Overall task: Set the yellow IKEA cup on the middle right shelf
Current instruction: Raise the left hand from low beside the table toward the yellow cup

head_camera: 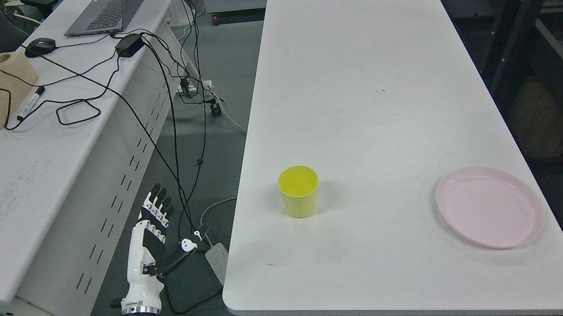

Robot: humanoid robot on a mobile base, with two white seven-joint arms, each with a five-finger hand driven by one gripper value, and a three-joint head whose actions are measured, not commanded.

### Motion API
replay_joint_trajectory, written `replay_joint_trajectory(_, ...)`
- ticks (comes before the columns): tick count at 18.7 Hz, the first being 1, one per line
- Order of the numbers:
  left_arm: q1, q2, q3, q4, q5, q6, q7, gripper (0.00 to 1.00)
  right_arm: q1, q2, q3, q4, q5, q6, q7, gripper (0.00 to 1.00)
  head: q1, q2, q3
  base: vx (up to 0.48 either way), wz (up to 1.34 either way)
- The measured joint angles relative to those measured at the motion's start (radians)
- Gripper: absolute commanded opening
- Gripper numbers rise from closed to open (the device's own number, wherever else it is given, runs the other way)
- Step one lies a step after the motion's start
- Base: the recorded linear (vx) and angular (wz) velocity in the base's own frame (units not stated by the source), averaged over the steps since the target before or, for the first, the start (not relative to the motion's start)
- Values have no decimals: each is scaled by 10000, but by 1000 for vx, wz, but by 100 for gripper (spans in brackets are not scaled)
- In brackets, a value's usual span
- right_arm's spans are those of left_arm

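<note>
The yellow cup [299, 191] stands upright on the white table [360, 85] (a pink plate [488, 207] lies well apart). The left hand [155, 230] hangs beside the table, fingers spread, holding nothing.

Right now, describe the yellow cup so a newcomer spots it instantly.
Find the long white table filling the middle of the view. Toward its near left part stands a small yellow plastic cup, upright and open at the top. Its only tabletop neighbour is a flat pink round plate, well off to its right.
</note>
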Motion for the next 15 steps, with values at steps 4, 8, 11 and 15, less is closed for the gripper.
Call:
replay_joint_trajectory(4,0,0,-11,10,1,0,0,98,0,0,0,0,0,0,0,99,0,0,0,0,0)
replay_joint_trajectory(8,-26,0,-24,15,1,-8,0,98,0,0,0,0,0,0,0,99,0,0,0,0,0)
replay_joint_trajectory(11,-33,0,-70,15,2,-182,0,98,0,0,0,0,0,0,0,99,0,0,0,0,0)
replay_joint_trajectory(15,-68,0,-316,15,0,-458,-2,97,0,0,0,0,0,0,0,99,0,0,0,0,0)
